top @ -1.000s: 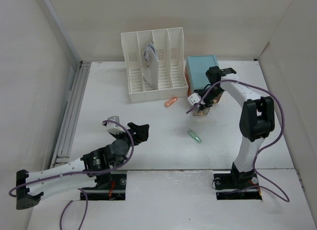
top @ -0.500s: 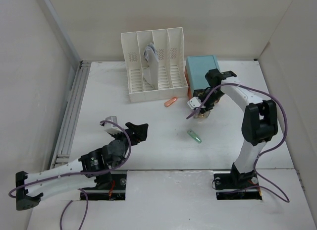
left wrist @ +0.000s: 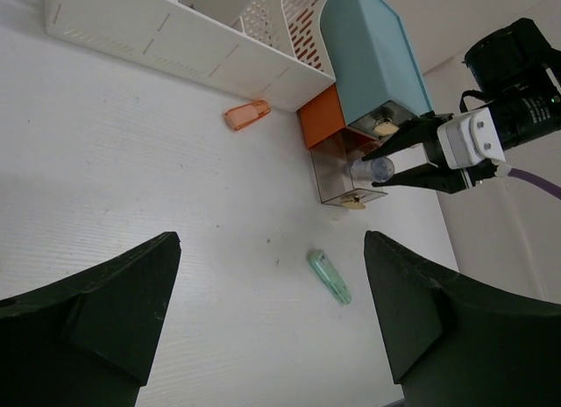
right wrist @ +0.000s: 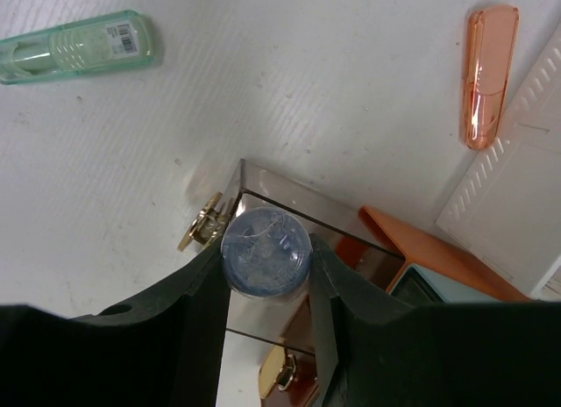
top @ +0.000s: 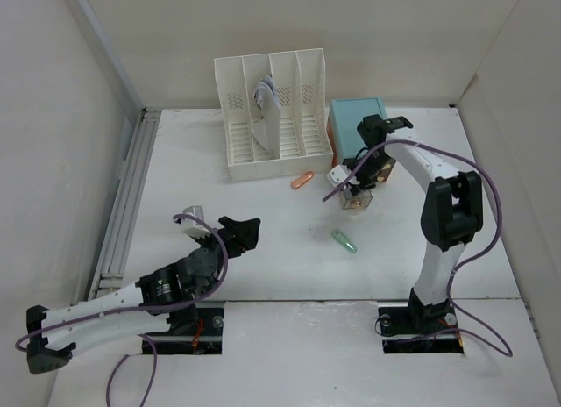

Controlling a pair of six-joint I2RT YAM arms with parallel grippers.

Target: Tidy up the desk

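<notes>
Blue-capped vial (left wrist: 374,168): clamped in my right claw (right wrist: 266,260), unclear from top camera.
Left claw (top: 243,231): I read it wide.

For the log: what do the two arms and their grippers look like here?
Both arms have white links, the left arm and right arm, with black joint housings. A purple cable loops along each. The left gripper and right gripper have matte black wedge-shaped fingers; a white camera block sits by the right wrist.

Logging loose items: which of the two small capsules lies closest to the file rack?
The orange capsule, just in front of the file rack; the green capsule lies farther out.
</notes>
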